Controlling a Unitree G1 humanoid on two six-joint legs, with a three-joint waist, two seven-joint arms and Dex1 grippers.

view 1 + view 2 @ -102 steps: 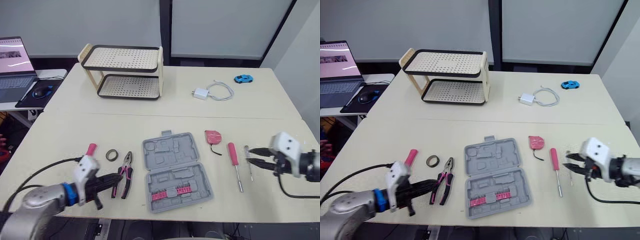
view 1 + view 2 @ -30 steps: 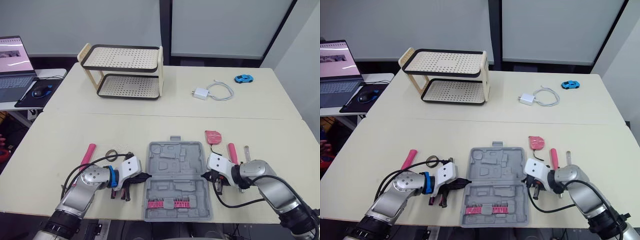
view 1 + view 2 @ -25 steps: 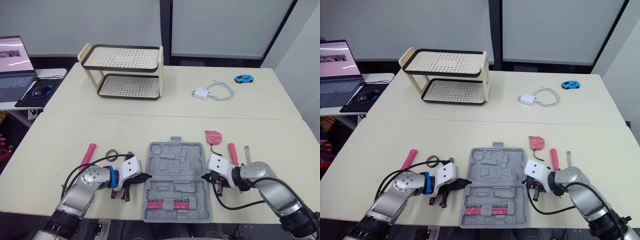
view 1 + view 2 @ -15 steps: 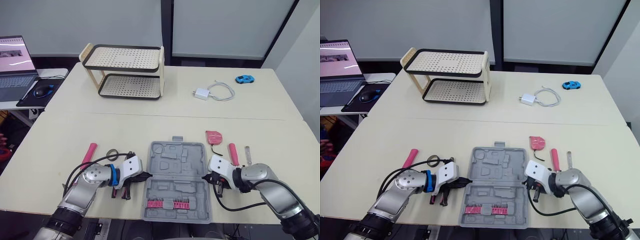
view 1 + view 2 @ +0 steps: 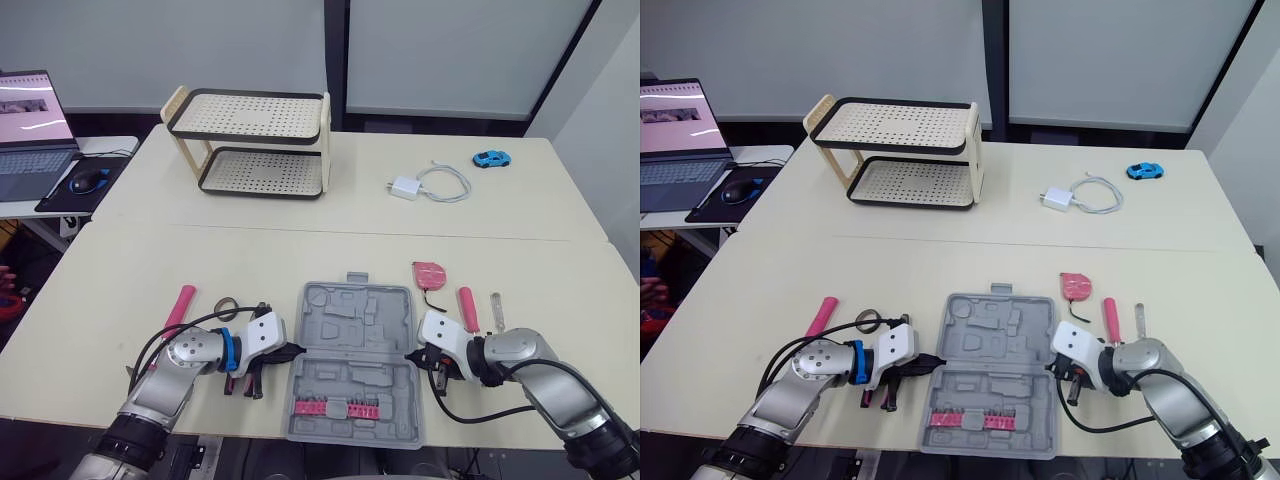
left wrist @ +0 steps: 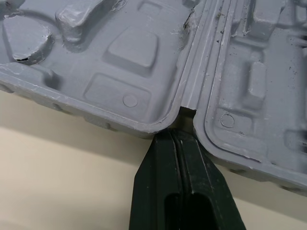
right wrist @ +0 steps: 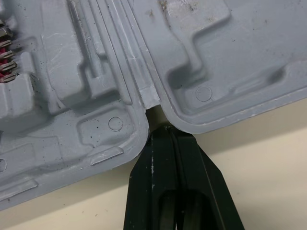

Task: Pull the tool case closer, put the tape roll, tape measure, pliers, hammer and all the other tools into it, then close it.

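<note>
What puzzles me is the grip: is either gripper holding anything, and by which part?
Nothing is clamped. The left gripper and right gripper are shut, tips against the hinge notches of the open grey plastic tool case.

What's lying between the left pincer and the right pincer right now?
The open grey tool case, seen in the eye views: the left pincer sits shut at one end of its hinge, the right pincer at the other.

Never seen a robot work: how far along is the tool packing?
Early. The open tool case lies near the front edge of the table, the left gripper and right gripper shut, tips in its hinge notches. The hammer, tape roll, pliers, tape measure and screwdriver lie outside. Packing and closing remain.
</note>
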